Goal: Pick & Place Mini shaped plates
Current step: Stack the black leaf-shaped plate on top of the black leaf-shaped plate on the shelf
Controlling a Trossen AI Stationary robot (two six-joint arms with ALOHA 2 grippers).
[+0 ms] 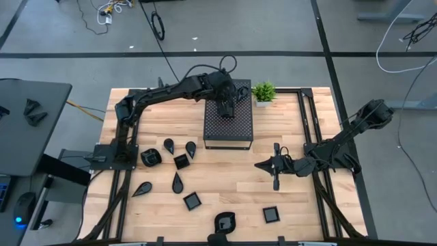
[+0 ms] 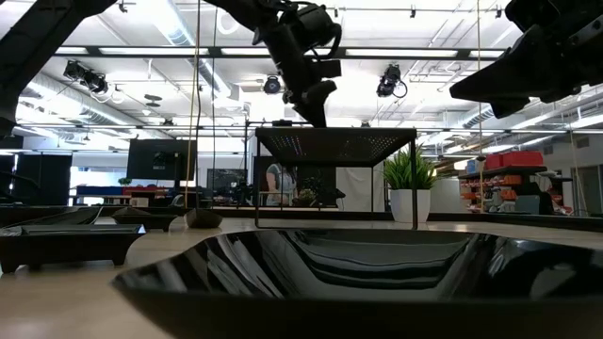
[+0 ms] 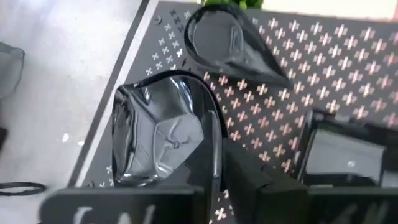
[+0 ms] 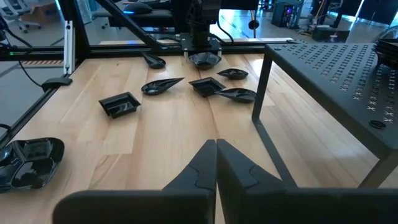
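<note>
While the left gripper (image 1: 226, 109) hovers over the perforated box (image 1: 229, 135) at the table's (image 1: 300, 212) far edge, pinching the rim of a rounded plate (image 3: 158, 134) beside a teardrop plate (image 3: 230, 46) that lies on the box top, bare wood stays open around and in front of the box on its right side. Most mini plates (image 1: 174, 164) lie scattered front-left, two more (image 1: 271, 214) near the front edge, and the right gripper (image 1: 276, 166), fingers pressed together and empty, hangs right of centre, well apart from them.
</note>
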